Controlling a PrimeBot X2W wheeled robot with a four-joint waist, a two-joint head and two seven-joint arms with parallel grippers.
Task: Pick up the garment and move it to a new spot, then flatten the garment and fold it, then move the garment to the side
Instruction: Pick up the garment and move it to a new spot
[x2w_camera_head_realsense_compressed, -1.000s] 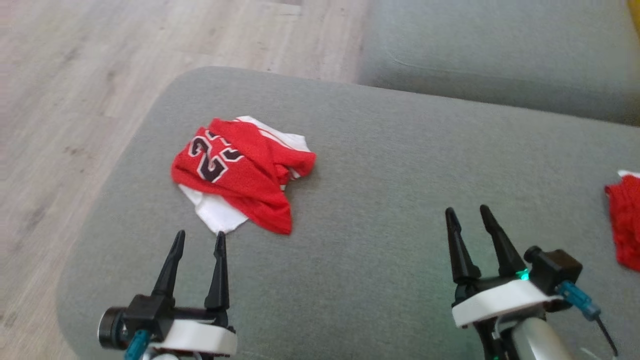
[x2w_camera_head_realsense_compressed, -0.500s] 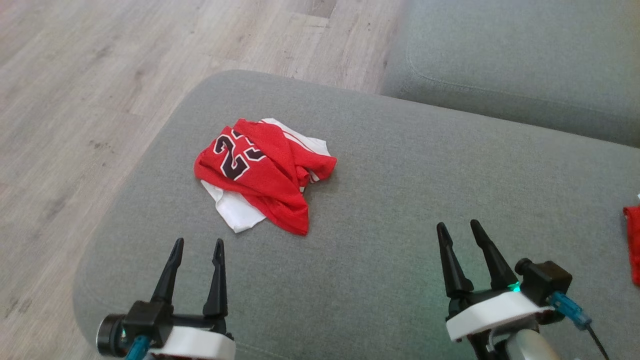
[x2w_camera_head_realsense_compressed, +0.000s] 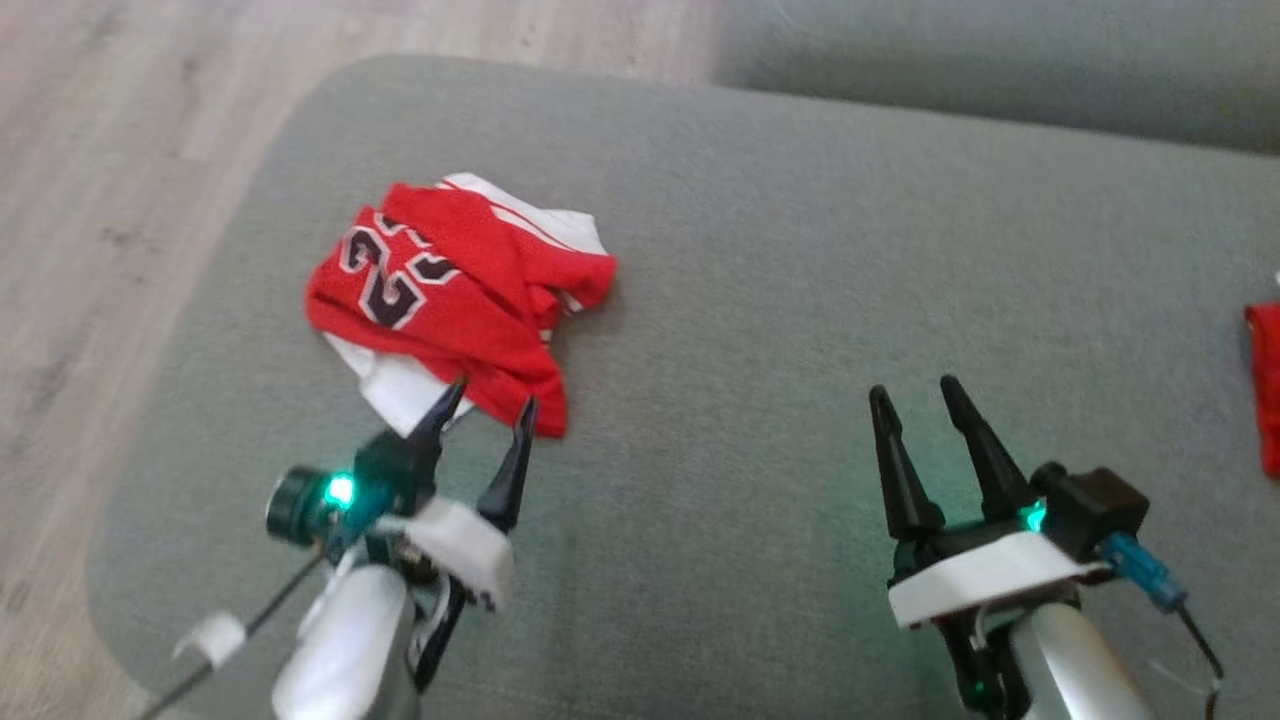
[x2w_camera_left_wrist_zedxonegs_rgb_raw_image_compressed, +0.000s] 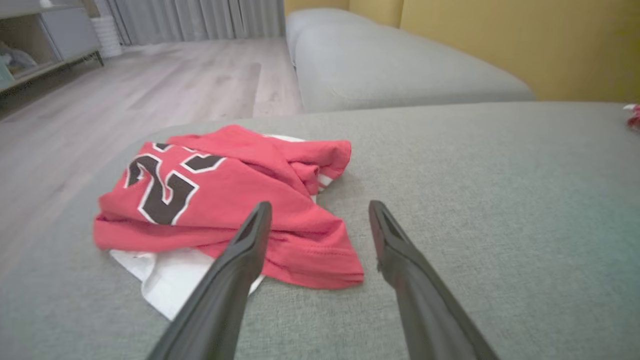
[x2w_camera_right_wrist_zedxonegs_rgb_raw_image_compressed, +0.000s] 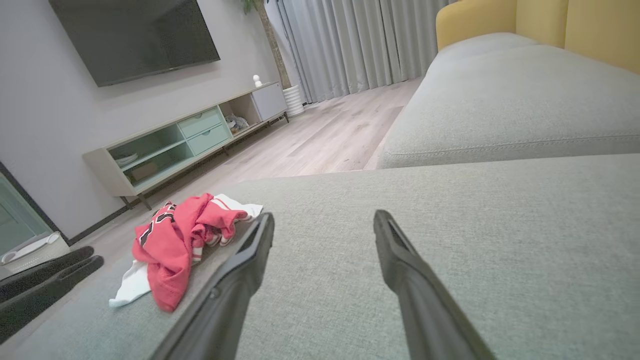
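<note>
While its two dark fingers stand spread with nothing between them, the left gripper hovers at the near hem of the jersey; whether a tip touches the cloth cannot be told. The right gripper, likewise spread and empty, is well apart to the right over bare upholstery.

That makes two grippers, one jersey, and one further piece of red cloth cut off at the right edge of the head view.

The jersey is red with a dark, white-outlined number. It is crumpled in a heap over a white layer that pokes out at its near left and far side. It lies on the left part of a grey sofa cushion, near the rounded corner.

A second cushion lies beyond, and pale wood floor to the left. The right wrist view takes in a wall television, a low cabinet, grey curtains and a yellow backrest.
</note>
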